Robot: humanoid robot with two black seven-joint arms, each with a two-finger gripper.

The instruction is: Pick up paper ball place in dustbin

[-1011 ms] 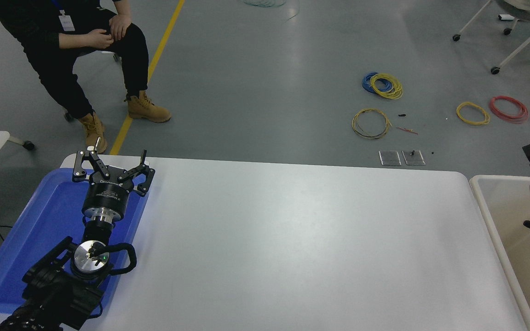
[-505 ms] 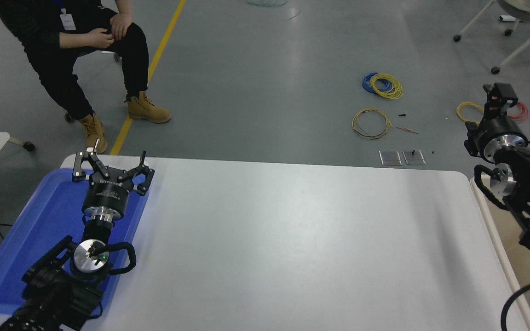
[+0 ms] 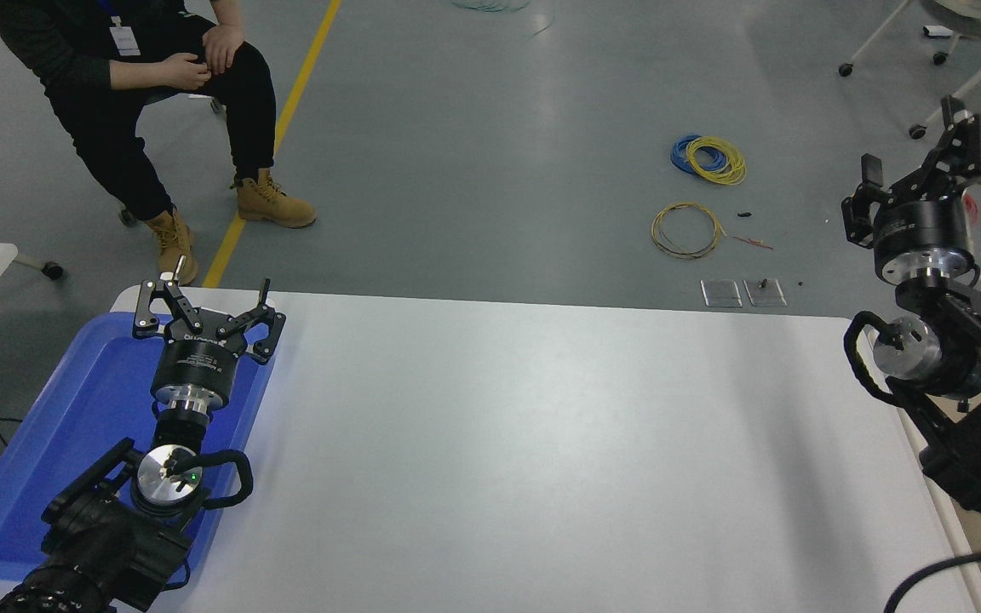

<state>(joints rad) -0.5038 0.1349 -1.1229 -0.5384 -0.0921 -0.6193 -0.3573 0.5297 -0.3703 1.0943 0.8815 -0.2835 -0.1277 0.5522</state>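
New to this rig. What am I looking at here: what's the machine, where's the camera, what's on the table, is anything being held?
This is one picture, taken from a camera high on the robot, looking forward and down over a white table. The robot has two black arms, each ending in a gripper. The left gripper is parked above a shallow blue tray at the table's left end, fingers spread, holding nothing. The right gripper is raised beyond the table's right end, open and also empty. Only a strip of the dustbin shows at the right edge, behind that arm. No paper ball is visible. Beyond the table, a person sits, and wire coils lie on the floor.
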